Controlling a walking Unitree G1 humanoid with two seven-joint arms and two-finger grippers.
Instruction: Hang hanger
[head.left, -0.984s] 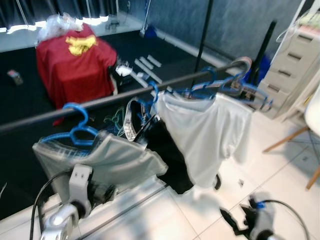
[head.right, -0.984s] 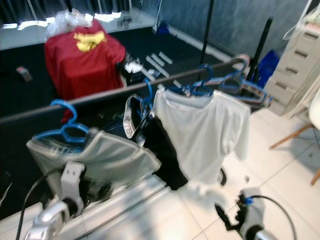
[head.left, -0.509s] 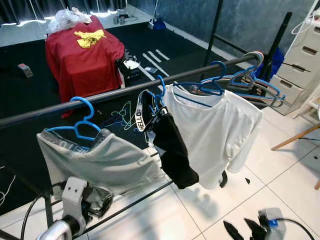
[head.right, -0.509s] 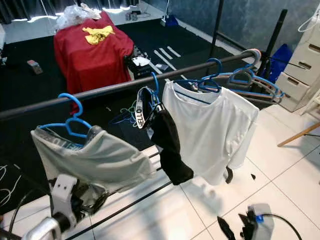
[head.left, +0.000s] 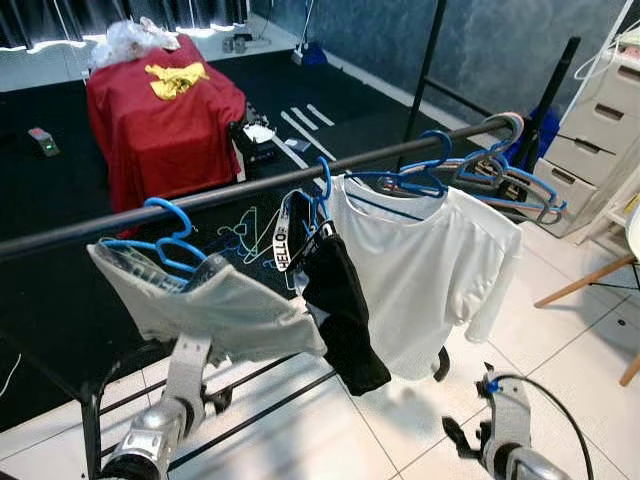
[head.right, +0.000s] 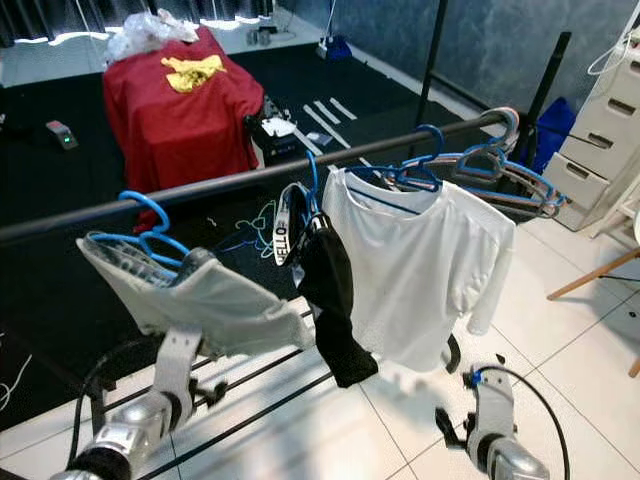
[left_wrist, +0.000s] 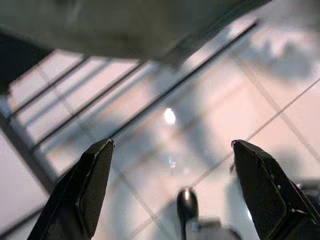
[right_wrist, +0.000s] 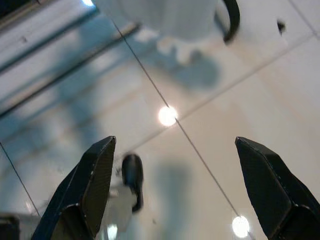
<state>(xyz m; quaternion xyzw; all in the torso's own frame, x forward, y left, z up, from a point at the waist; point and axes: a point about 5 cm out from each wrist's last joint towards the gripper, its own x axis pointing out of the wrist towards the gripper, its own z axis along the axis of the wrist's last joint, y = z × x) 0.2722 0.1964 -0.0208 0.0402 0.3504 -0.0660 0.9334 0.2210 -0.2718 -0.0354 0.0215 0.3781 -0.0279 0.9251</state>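
Note:
A black rail (head.left: 250, 190) runs across in front of me. At its left a blue hanger (head.left: 170, 225) carries a grey garment (head.left: 220, 305) that sits tilted. Further right hang a black garment (head.left: 340, 320), a white T-shirt (head.left: 420, 270) on a blue hanger, and several empty hangers (head.left: 500, 165) at the rail's end. My left arm (head.left: 165, 425) is low, just beneath the grey garment. My left gripper (left_wrist: 172, 145) is open over the floor tiles with nothing in it. My right arm (head.left: 505, 445) hangs low at the right, and my right gripper (right_wrist: 175, 141) is open and holds nothing.
The rack's low bars (head.left: 280, 405) cross the white tiles under the clothes. A red-draped object (head.left: 165, 115) stands on the black carpet behind. To the right are a white drawer unit (head.left: 600, 130), a wooden chair leg (head.left: 585, 285) and a black upright post (head.left: 420, 70).
The camera has barely shifted. The grey garment and its hanger now sit more tilted on the rail. My left arm is a little lower and so is my right arm.

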